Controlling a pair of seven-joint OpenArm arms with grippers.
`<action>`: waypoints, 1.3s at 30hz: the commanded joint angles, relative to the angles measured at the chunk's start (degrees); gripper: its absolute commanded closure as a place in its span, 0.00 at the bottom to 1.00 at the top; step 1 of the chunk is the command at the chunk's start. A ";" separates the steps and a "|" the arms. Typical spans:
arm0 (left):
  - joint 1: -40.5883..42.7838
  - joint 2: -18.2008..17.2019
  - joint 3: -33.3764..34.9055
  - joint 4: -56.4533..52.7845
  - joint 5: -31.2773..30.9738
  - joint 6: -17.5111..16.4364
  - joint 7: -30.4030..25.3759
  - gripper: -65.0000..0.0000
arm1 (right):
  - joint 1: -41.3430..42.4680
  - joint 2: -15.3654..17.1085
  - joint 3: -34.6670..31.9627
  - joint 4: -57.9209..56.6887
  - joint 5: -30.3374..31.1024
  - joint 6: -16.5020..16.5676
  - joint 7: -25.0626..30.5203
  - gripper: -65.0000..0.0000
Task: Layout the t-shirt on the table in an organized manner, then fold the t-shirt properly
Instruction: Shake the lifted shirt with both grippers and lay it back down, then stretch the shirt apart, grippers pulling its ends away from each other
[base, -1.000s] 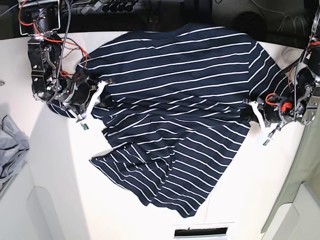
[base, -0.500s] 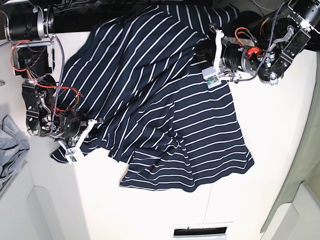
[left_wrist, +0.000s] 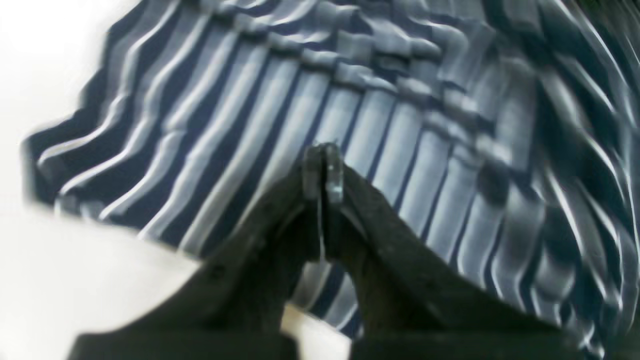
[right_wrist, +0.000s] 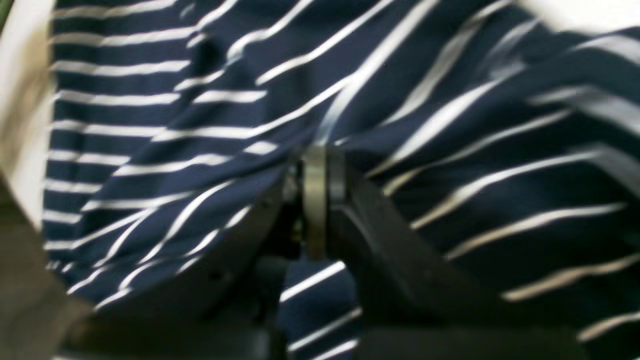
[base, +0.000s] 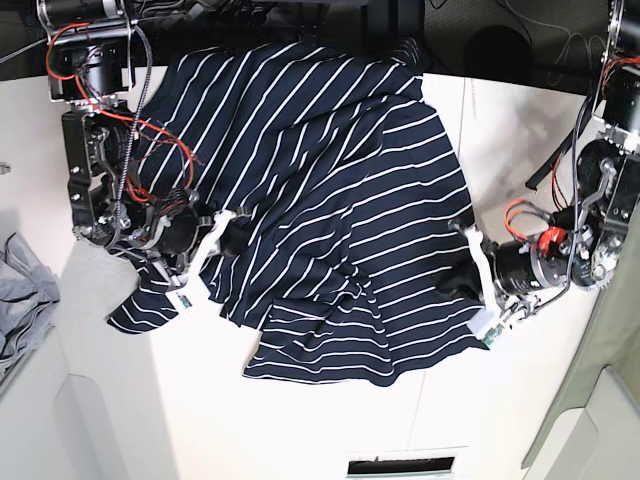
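The dark navy t-shirt (base: 320, 200) with thin white stripes lies rumpled and skewed across the white table (base: 300, 425), its far edge hanging over the table's back. On the right of the base view my left gripper (base: 468, 278) is shut above the shirt's right edge; its wrist view shows the closed tips (left_wrist: 322, 170) over blurred striped t-shirt fabric (left_wrist: 400, 125). My right gripper (base: 226, 234) on the base view's left is shut on a bunched fold near the shirt's left side. Its closed tips (right_wrist: 315, 172) are pinching t-shirt cloth (right_wrist: 200, 125).
A plain light grey cloth (base: 22, 290) is heaped at the left edge. A dark slot (base: 398, 465) sits at the table's front edge. Cables and dark equipment (base: 250, 15) line the back. Bare white table (left_wrist: 60, 280) shows beside the shirt's hem.
My left gripper has swung from the back right down to the front right. The shirt has rotated and bunched. My right gripper shifted slightly rightward.
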 joint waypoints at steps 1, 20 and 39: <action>-2.84 0.68 -0.26 -2.60 -0.46 -0.31 -1.05 1.00 | -0.92 -0.09 0.26 2.12 1.51 0.83 0.20 1.00; -21.66 5.62 3.52 -43.67 14.08 4.87 -6.80 1.00 | -12.76 0.74 1.40 2.73 -5.31 0.55 3.02 1.00; -16.26 -4.96 7.58 -43.39 -14.78 -4.07 13.77 1.00 | 16.65 8.09 3.85 -27.71 -5.27 0.59 9.77 1.00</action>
